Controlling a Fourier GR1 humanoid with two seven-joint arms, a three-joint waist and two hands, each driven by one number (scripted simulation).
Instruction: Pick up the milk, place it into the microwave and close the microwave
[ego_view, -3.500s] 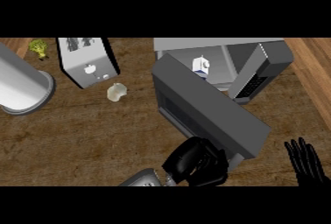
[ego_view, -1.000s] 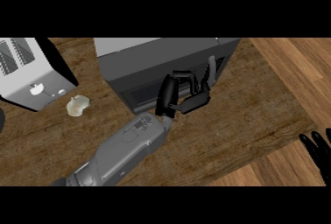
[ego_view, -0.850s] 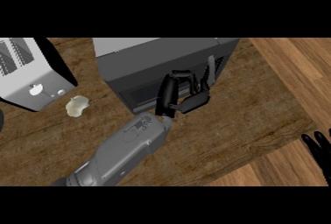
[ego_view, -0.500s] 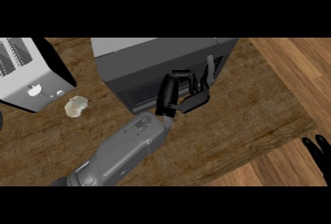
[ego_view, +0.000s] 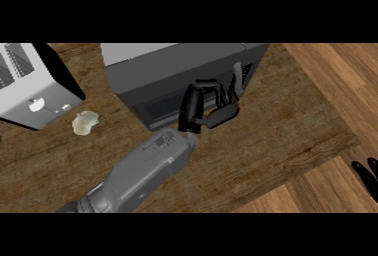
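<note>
A: Log the count. How many appliances on the counter (ego_view: 244, 165)?

B: Two. One microwave (ego_view: 170, 75), dark grey, far centre. One toaster (ego_view: 33, 85), light grey, at the far left, partly cut by the view's edge.

A: Small items?

B: One. A pale lumpy object (ego_view: 86, 123) lies on the counter just near-right of the toaster, apart from it and to the left of the microwave. I cannot tell what it is.

A: Microwave door?

B: Shut, judged from the front face lying flush with the body. One vertical handle (ego_view: 238, 80) shows at the right side of that face.

A: Milk?

B: None in view. With the door shut, the interior is hidden, so I cannot confirm its place from this view.

A: Hands?

B: Two. The left hand (ego_view: 210, 105) comes up from the near left on one grey forearm (ego_view: 140, 170) and lies against the microwave's front face, just left of the handle. Its fingers are bent, lying against the door, and hold nothing that I can see. Whether they touch the handle, I cannot tell.

A: And the right hand (ego_view: 367, 172)?

B: Only its fingers show, at the near right edge, over the lighter wood floor (ego_view: 332, 70), well apart from the microwave. They look straight and spread, holding nothing.
</note>
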